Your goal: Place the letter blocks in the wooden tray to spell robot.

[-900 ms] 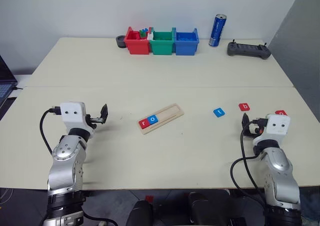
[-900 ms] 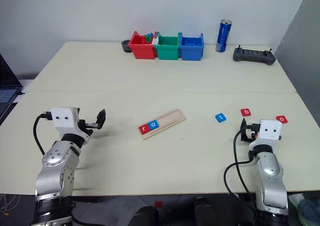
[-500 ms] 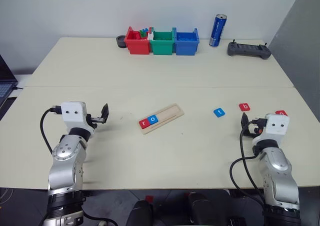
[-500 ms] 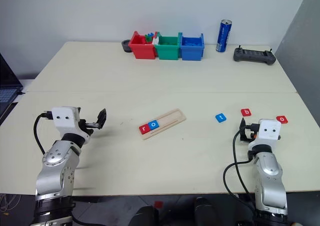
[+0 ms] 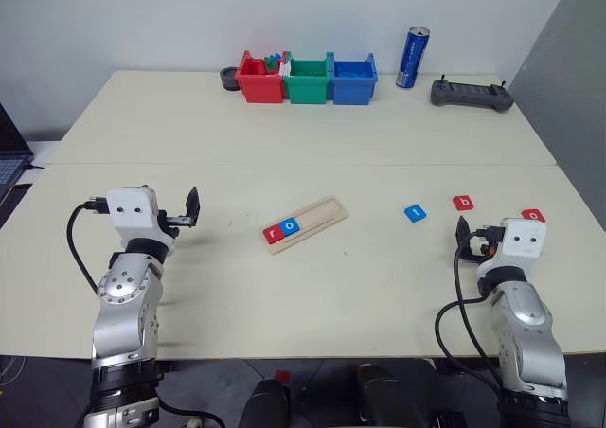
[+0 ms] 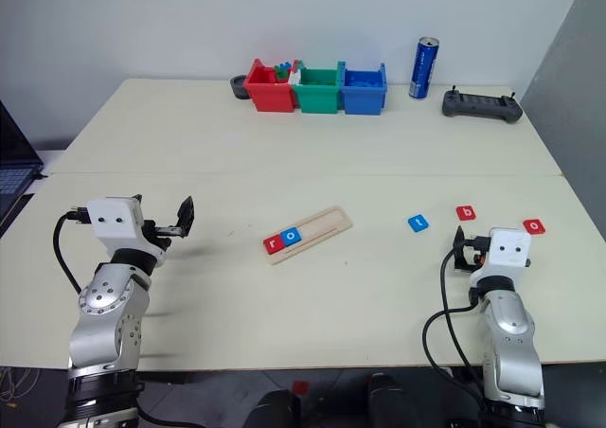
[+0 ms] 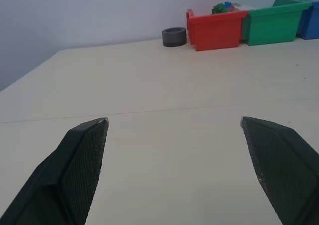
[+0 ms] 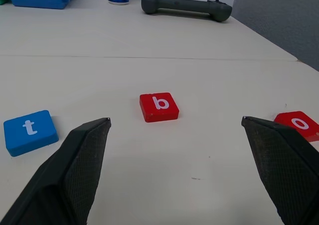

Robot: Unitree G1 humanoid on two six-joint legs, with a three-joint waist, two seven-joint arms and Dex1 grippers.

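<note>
Both black two-fingered grippers gaped wide, empty — the right gripper (image 6: 461, 250) should pinch the flat red "b" tile (image 8: 158, 106) squarely, near the tabletop's right edge.

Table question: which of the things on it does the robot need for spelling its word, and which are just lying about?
Needed:
- wooden tray, with the red r and blue o in it
- blue t, red b and red o, loose on the table

Lying about:
- red bin, green bin, blue bin
- blue can
- dark controller
- small grey ring
</note>
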